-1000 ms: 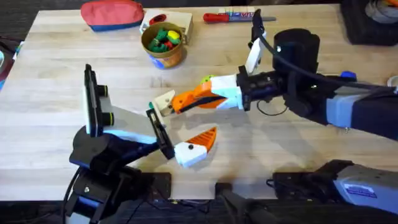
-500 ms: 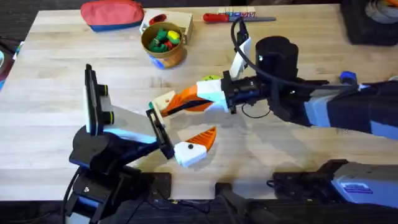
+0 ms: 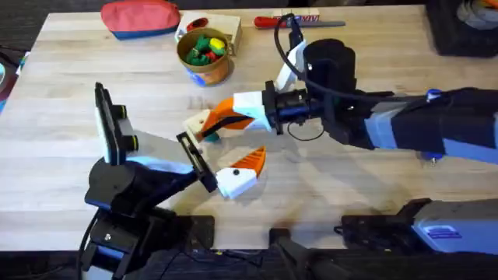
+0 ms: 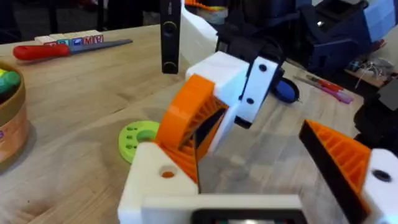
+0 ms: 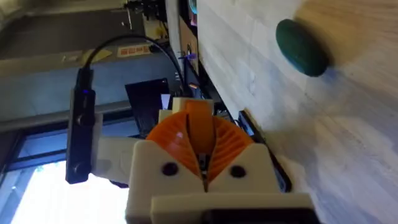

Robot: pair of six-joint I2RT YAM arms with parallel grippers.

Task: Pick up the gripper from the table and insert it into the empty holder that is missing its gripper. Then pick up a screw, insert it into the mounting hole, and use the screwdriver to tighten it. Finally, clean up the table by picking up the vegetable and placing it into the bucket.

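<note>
The loose orange gripper (image 4: 194, 118) sits pinched between the right gripper's (image 3: 226, 118) pressed-together pads at the centre of the overhead frame, its tip touching the cream holder (image 3: 198, 124), the bare finger of the left gripper (image 3: 220, 152). That left gripper stands spread, one finger bare, the other carrying its orange tip (image 3: 250, 160). The teal vegetable (image 5: 302, 47) lies just beside the meeting point. Left of the wedge in the left wrist view rests the green disc (image 4: 138, 138). Risk, I'd say: a slightly tilted approach jams the wedge or knocks the holder aside.
</note>
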